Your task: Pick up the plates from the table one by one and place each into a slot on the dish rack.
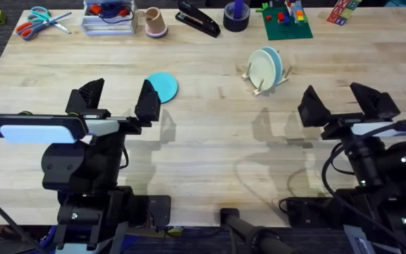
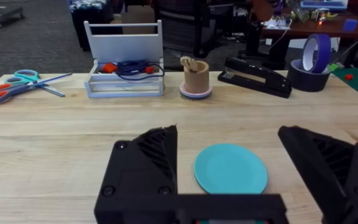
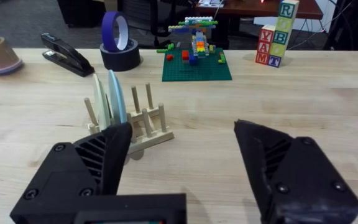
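cyan plate flat on my tabletop ahead of the spread left gripper; right gripper spread too, two plates upright in the dish rack.

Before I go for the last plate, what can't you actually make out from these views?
- Overhead: the blue plate's near edge is hidden behind the left gripper's finger.
- Right wrist: the dish rack's near corner is covered by the right gripper's finger.
- Racked plates overlap; count unclear.
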Controlling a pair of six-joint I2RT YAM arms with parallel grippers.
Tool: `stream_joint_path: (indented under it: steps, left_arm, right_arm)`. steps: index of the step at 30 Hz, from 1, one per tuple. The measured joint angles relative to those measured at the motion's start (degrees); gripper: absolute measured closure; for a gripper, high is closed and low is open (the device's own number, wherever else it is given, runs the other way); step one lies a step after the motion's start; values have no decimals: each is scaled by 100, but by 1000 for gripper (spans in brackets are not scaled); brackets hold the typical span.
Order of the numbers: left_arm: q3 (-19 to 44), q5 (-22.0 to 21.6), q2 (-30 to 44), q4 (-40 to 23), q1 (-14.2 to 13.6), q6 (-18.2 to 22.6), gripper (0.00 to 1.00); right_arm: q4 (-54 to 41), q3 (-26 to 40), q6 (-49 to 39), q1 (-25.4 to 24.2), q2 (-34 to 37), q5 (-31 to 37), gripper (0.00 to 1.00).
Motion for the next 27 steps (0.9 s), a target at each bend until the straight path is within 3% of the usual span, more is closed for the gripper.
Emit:
stream_joint_path:
  steps: [10,18,22,27]
  left_arm:
    - [0,-2,0,105,0,0,8]
    - [38,-2,0,228,0,0,8]
    - [421,-1,0,-220,0,-1,8]
    - [1350,-5,9,-1154,0,0,8]
  right_arm:
    - [65,-4,141,0,0,-2,8]
    - [1026,-7,256,0,4,-4,7]
    - [1004,53,261,0,4,-77,7]
    - [582,559,275,0,11,-215,7]
